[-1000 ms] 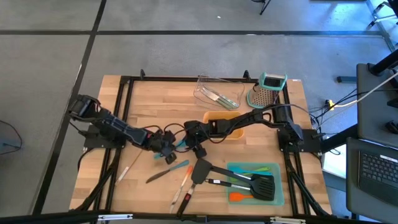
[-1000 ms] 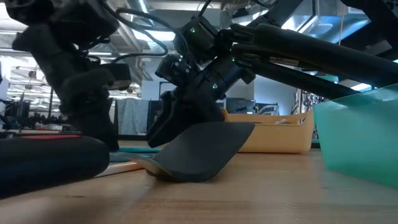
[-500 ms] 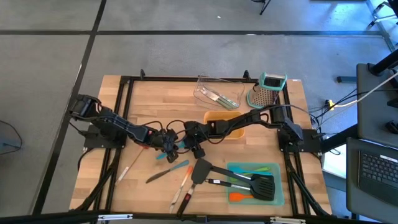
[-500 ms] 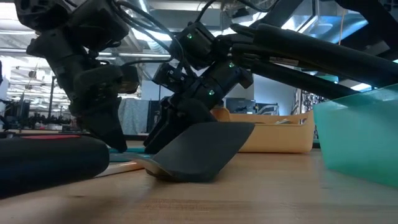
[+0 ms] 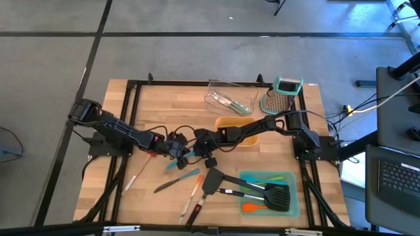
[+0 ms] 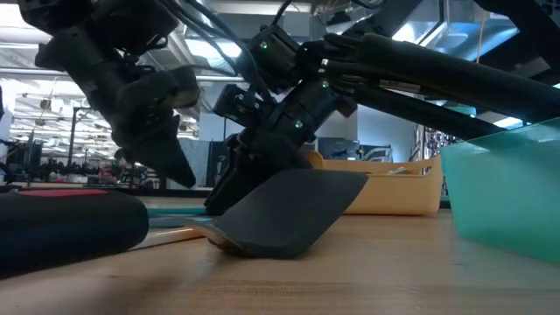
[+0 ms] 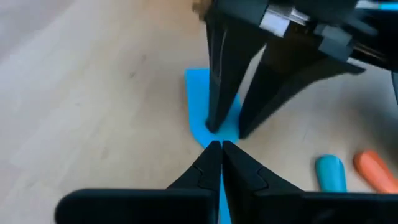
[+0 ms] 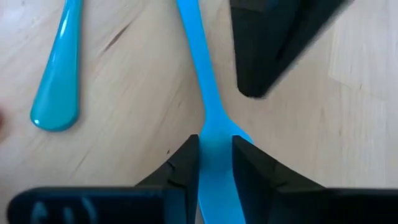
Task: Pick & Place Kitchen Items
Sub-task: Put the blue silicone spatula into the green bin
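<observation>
Wooden table (image 5: 157,111) mid-area, right gripper (image 8: 214,163) pinching blue utensil (image 8: 200,68), left gripper (image 7: 221,149) closed empty, bare wood alongside

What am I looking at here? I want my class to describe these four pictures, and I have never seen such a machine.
It is a robot with two dark jointed arms working at a wooden table. One picture looks straight down from above, one looks level across the table top, and two come from cameras on the arms' wrists. Each arm ends in a two-finger end effector. On the table lie long-handled kitchen tools, including a wide black spatula, and a teal tray that holds more tools. At the far side stand a clear tray and a steel box grater with a teal top. The arms meet mid-table. The right end effector is closed on a slim blue plastic utensil. The left end effector is shut, its tips just over the same utensil.
</observation>
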